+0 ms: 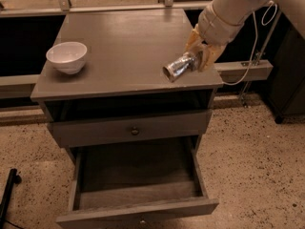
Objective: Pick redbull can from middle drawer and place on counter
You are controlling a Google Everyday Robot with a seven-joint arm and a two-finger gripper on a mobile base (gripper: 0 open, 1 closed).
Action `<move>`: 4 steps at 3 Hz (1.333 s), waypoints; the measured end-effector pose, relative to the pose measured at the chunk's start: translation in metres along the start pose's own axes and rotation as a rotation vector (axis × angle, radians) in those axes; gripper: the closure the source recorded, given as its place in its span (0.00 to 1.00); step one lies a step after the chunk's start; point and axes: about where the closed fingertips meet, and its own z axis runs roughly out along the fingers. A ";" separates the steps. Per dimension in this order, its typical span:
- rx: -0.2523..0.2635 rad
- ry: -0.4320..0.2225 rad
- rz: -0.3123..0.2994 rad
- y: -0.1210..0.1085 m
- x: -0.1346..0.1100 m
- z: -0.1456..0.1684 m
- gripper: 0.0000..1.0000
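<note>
My gripper (194, 60) is shut on the redbull can (177, 67), a shiny silver can held on its side, tilted, with its end toward the camera. It hangs above the right front part of the counter (124, 46); I cannot tell whether it touches the wood. The white arm comes in from the upper right. The middle drawer (138, 180) stands pulled out at the bottom of the cabinet, its plank floor bare.
A white bowl (67, 57) sits on the counter's left front part. A shut drawer with a small knob (135, 130) lies below the counter. A white cable (252, 46) hangs at the right. A black leg (8, 194) stands at the lower left on the speckled floor.
</note>
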 end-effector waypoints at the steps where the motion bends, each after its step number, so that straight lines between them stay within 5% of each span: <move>1: 0.070 -0.056 0.137 -0.039 0.017 0.017 1.00; 2: 0.133 -0.118 0.239 -0.065 0.025 0.039 1.00; 3: 0.121 -0.129 0.308 -0.080 0.031 0.062 1.00; 4: 0.053 -0.153 0.347 -0.091 0.030 0.093 0.84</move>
